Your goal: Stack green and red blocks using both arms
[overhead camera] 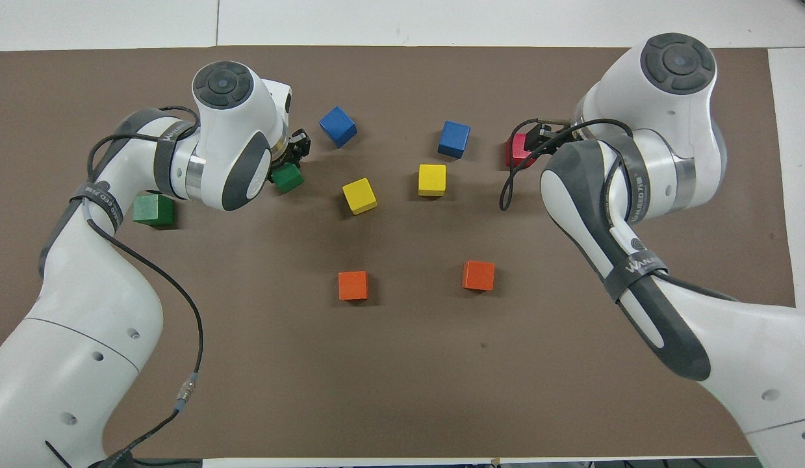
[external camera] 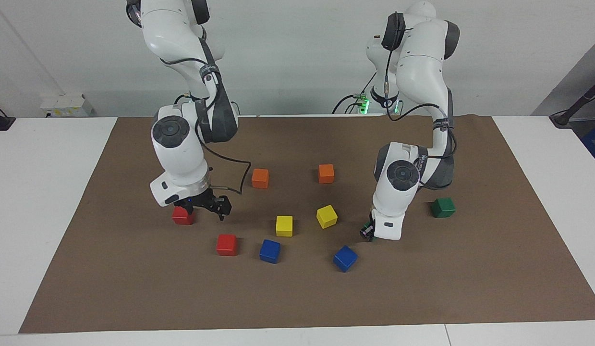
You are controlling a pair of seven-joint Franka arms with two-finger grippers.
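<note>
Gripping claw: left claw (external camera: 368, 233), down at the brown mat (external camera: 297, 298), closed on the first green block (overhead camera: 288, 178), which sits toward the left arm's end from the yellow pair (external camera: 284, 226).
Second green block (external camera: 443, 207): on the mat, further toward that end.
First red block (external camera: 182, 216): toward the right arm's end from the yellow pair.
Second red block (external camera: 226, 244): same side, farther from the robots, unstacked.
Right claw (external camera: 207, 210): spread wide, empty, high just beside the first red block.
Orange blocks (external camera: 260, 178): nearer the robots than the yellow pair.
Blue blocks (external camera: 270, 251): farther.

Left gripper (overhead camera: 297, 148) at 1 green block (overhead camera: 287, 177) — right gripper (overhead camera: 538, 138) over 1 red block (overhead camera: 516, 151)
</note>
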